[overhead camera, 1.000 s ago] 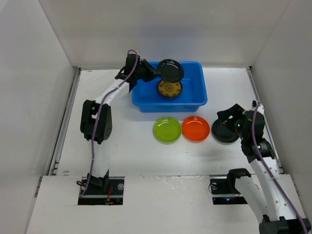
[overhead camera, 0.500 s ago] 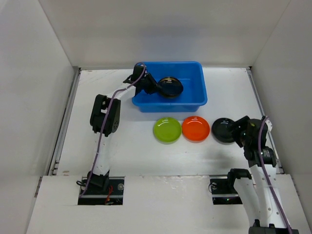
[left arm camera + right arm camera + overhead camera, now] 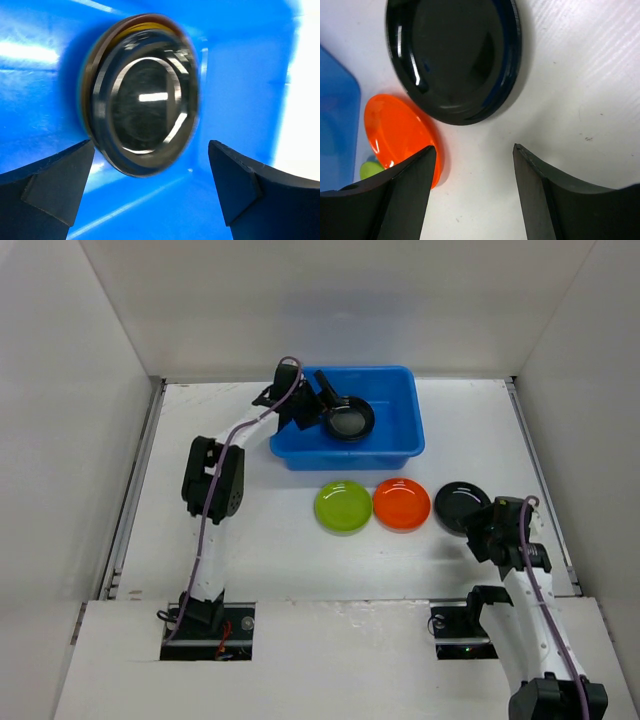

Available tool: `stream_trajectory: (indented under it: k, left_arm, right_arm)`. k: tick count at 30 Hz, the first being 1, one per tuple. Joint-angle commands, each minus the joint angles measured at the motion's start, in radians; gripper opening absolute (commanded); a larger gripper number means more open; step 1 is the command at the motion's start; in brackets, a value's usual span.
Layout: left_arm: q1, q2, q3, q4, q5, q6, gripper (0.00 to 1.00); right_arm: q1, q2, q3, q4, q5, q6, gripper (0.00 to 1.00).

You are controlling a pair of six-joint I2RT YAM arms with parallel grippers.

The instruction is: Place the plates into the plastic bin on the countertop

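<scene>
Top view: blue plastic bin [image 3: 400, 446] was seen at the far middle of the white tabletop [image 3: 250, 540], long side facing the arms. L arm was extended into the bin from its left end.

L pincer [image 3: 151, 146]: fingers were found wide apart, nothing clamped. A glossy black plate [image 3: 145, 100] was seen between and beyond the fingertips, clear of both pads. Wrist view was motion-blurred. A yellow-brown rim [image 3: 100, 47] was visible round the black plate's edge, i.e. a second plate directly beneath it; its pattern could not be made out. Both plates were located inside the bin, approx. at its centre, on the floor.

Outside the bin, three plates were seen in a row on the tabletop just in front of it, L to R: lime green plate [image 3: 343, 506], orange plate [image 3: 401, 504], second black plate [image 3: 460, 506]. Green and orange were edge to edge; orange and black were close, contact not resolved.

R pincer [image 3: 474, 149]: fingers were found apart, nothing between them except bare tabletop. It was held low, just on the near side of the second black plate, which lay flat and ungripped. Orange plate and a sliver of green were seen to the wrist cam's left.
</scene>
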Motion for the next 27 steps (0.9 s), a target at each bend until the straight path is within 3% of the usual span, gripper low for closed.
stream_trajectory:
  k: [1, 16, 24, 27]
  left_arm:
    - [0.000, -0.165, 0.044, 0.024, -0.014, 0.036, 1.00]
    - [0.033, -0.409, -0.037, 0.037, -0.014, 0.091, 1.00]
    - [0.130, -0.583, -0.228, 0.049, -0.019, 0.110, 1.00]
    - [0.161, -0.658, -0.325, 0.061, -0.020, 0.131, 1.00]
  right_arm:
    - [-0.020, 0.020, -0.019, 0.029, 0.003, 0.094, 0.69]
    - [-0.158, 0.138, -0.117, 0.232, -0.004, 0.118, 0.57]
    - [-0.229, 0.295, -0.113, 0.382, -0.034, 0.109, 0.51]
    - [-0.237, 0.376, -0.097, 0.448, -0.058, 0.118, 0.42]
